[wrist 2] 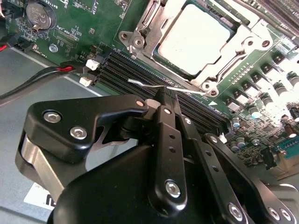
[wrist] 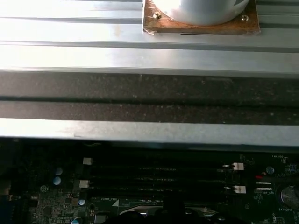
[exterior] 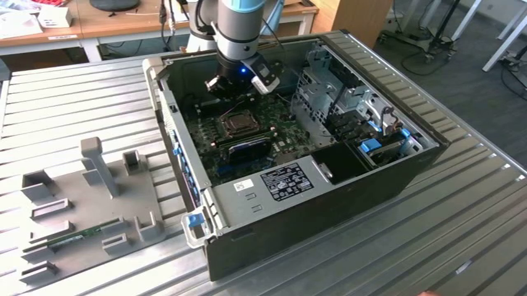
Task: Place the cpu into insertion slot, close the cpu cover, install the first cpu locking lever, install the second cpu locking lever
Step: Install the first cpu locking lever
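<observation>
The cpu (wrist 2: pixel 196 39), a light, fragile flat chip, sits in the insertion slot (wrist 2: pixel 223 22) under the lowered cpu cover (wrist 2: pixel 212 74), while a thin, springy wire locking lever (wrist 2: pixel 149 84), likely best pressed at its free end, lies beside the gripper's (wrist 2: pixel 162 95) closed fingers.

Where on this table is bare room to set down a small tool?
The ribbed metal table is bare at the exterior view's right of the open black computer case, and between the grey fixture plate and the wooden desks. Inside the case is crowded.
</observation>
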Available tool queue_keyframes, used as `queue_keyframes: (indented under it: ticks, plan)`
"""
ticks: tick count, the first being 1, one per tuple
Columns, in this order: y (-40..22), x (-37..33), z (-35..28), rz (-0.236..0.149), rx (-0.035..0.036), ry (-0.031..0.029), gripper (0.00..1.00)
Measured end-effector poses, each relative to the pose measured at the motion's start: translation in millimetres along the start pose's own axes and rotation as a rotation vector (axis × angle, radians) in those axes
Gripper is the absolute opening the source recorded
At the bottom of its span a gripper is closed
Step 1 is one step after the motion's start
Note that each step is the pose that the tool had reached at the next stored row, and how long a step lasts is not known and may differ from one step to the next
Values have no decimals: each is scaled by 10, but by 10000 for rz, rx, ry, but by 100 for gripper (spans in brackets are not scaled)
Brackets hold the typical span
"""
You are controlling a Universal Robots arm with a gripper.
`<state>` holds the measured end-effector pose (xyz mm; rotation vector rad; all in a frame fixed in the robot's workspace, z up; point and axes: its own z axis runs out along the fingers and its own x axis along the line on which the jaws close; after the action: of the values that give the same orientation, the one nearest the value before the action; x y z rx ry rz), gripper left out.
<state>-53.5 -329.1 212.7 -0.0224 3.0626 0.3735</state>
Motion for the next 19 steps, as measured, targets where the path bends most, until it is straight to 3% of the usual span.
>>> queue_keyframes:
  ticks: [19]
  plan:
    - [-8, -50, 29, 0, 0, 0, 11]
